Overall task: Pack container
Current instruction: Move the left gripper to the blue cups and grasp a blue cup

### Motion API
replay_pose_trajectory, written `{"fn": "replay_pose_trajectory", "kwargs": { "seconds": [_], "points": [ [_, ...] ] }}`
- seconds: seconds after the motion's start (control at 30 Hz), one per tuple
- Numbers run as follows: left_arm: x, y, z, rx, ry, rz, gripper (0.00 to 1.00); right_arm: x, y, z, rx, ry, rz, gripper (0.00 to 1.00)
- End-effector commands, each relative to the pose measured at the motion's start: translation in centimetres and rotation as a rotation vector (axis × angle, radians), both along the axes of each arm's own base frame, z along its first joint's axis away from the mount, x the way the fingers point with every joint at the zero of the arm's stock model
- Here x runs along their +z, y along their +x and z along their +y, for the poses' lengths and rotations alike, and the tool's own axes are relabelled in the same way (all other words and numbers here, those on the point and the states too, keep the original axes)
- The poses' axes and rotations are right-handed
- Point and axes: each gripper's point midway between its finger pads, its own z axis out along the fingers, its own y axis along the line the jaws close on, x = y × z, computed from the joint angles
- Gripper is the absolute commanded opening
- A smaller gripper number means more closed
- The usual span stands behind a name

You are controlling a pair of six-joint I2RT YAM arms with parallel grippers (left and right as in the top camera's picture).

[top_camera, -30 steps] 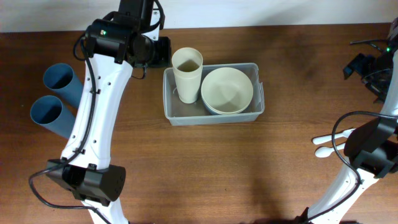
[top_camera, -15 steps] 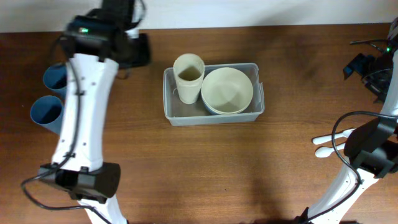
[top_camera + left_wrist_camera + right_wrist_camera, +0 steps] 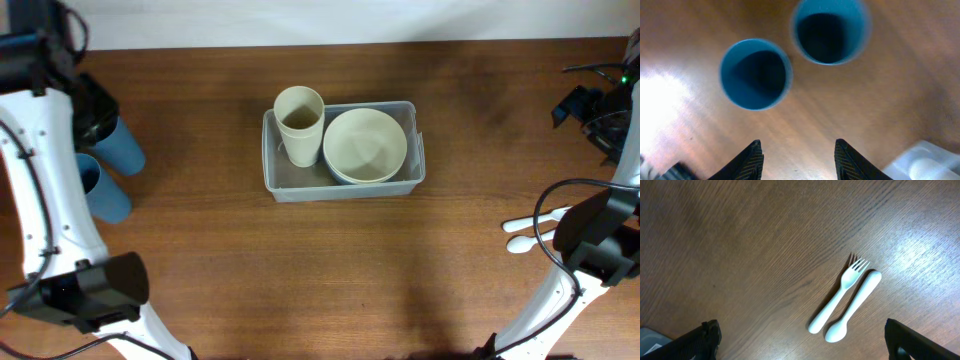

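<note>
The clear container point(image 3: 340, 190) sits at the table's centre back and holds an upright cream cup point(image 3: 300, 125) at its left and a cream bowl point(image 3: 365, 145) at its right. Far left, two blue cups point(image 3: 120, 148) point(image 3: 102, 195) stand side by side, partly under my left arm. In the left wrist view their mouths point(image 3: 756, 74) point(image 3: 829, 31) face up, just ahead of my left gripper point(image 3: 797, 142), which is open and empty above the wood. My right gripper point(image 3: 802, 330) is wide open, high over a white fork point(image 3: 840, 292) and spoon point(image 3: 852, 310).
The fork point(image 3: 530, 224) and spoon point(image 3: 525, 243) lie on the table at the right, near my right arm's base. A corner of the container point(image 3: 927, 160) shows at the lower right of the left wrist view. Bare wood lies in front of the container.
My left arm has swung from beside the container to the far left, over the blue cups, and its jaws have opened. The cream cup stays in the container. The right arm is still.
</note>
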Motion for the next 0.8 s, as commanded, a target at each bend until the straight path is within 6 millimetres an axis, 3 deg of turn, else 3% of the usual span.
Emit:
{"fn": "replay_pose_trajectory", "kwargs": {
  "seconds": [0.0, 0.13, 0.3, 0.53, 0.77],
  "points": [
    [-2.8, -2.0, 2.0, 0.067, -0.048, 0.097, 0.48, 0.4, -0.3, -0.5, -0.016, -0.017, 0.0, 0.99],
    [-5.8, -4.5, 3.5, 0.173, -0.103, 0.197, 0.48, 0.4, -0.3, -0.5, -0.016, -0.017, 0.0, 0.99],
    [-6.8, -6.1, 5.3, 0.259, -0.126, 0.228, 0.48, 0.4, -0.3, -0.5, -0.016, -0.017, 0.0, 0.99],
    [-7.1, -6.6, 6.1, 0.3, -0.174, 0.211, 0.48, 0.4, -0.3, -0.5, -0.016, -0.017, 0.0, 0.99],
    [-8.0, -5.5, 5.9, 0.292, -0.202, 0.174, 0.48, 0.4, -0.3, -0.5, -0.016, -0.017, 0.0, 0.99]
  ]
}}
